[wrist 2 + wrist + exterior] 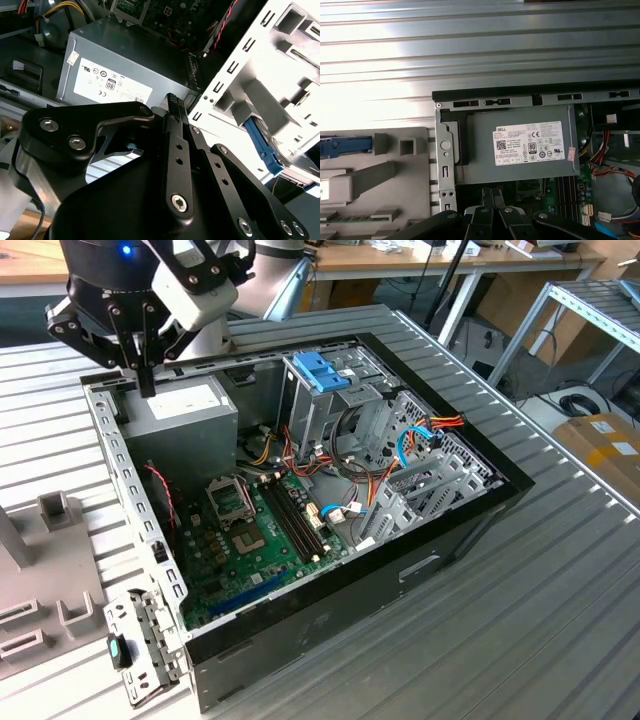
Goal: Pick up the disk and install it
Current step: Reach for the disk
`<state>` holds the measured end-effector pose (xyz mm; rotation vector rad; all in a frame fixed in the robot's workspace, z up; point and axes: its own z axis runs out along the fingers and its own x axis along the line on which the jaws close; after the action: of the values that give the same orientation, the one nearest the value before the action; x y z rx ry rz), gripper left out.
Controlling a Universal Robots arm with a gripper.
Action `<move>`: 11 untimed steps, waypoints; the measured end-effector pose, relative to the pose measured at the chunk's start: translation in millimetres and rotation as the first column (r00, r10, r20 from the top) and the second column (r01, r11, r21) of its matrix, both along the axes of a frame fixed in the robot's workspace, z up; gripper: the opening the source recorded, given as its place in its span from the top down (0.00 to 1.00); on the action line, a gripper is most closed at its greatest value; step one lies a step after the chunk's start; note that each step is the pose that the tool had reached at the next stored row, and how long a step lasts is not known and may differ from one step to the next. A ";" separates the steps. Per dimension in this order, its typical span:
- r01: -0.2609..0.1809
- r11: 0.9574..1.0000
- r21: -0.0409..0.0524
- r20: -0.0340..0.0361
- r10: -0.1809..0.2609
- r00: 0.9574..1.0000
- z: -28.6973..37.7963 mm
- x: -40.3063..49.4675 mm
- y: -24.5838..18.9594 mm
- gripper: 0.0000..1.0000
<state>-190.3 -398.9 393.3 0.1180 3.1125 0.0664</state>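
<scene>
We see the gripper (147,378) closed on nothing, its tips hanging just above the grey power supply (185,410) at one corner of the open computer case (300,630). The disk (345,145) sits in a grey fixture (420,200) on the tabletop (560,620), just beside the case. We can make out its bright blue rail and little else.

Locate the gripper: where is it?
In the exterior view the gripper hangs over the grey power supply, in the far corner of the open computer case, on the exterior view's left.
</scene>
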 end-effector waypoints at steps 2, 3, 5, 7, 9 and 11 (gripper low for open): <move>0.000 1.000 0.000 0.000 0.000 1.000 0.0 -0.6 0.0 0.89; 0.000 1.000 0.000 0.000 0.000 1.000 0.0 -0.9 0.0 0.89; 0.000 1.000 0.000 0.000 0.000 1.000 0.0 -1.4 0.0 0.89; 0.000 1.000 0.000 0.000 0.000 1.000 0.0 -2.1 0.0 0.89; 0.000 1.000 0.000 0.000 0.000 1.000 0.0 -2.5 0.0 0.89; 0.000 1.000 0.000 0.000 0.000 1.000 0.0 -3.1 0.0 0.89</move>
<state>-193.4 -398.9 393.3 0.1180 3.1125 0.0664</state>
